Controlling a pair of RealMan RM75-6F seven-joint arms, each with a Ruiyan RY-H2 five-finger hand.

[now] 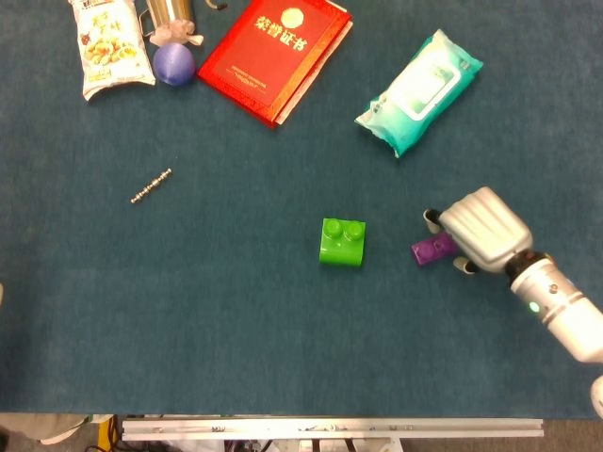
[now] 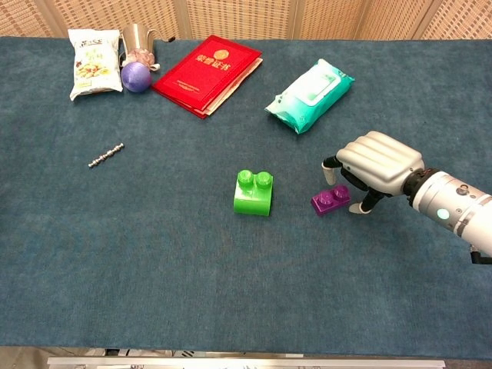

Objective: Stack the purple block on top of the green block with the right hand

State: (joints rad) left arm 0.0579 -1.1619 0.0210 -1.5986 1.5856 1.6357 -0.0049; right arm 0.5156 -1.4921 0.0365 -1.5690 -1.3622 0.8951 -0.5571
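The purple block (image 1: 431, 250) (image 2: 329, 201) lies flat on the blue table cloth, a short way right of the green block (image 1: 342, 242) (image 2: 254, 193). The green block stands studs up with nothing on it. My right hand (image 1: 480, 229) (image 2: 377, 163) hovers low over the right end of the purple block, coming in from the right. Its fingertips hang down on either side of the block, and the chest view shows a small gap to them. The block's right end is hidden under the hand in the head view. Only a sliver of my left hand shows, at the head view's left edge.
At the back lie a red booklet (image 1: 275, 52), a teal wipes pack (image 1: 419, 89), a snack packet (image 1: 113, 47), a purple ball (image 1: 173, 63) and a metal cup (image 1: 170, 11). A small metal chain piece (image 1: 151, 185) lies at the left. The table's front edge (image 1: 330, 428) runs along the bottom.
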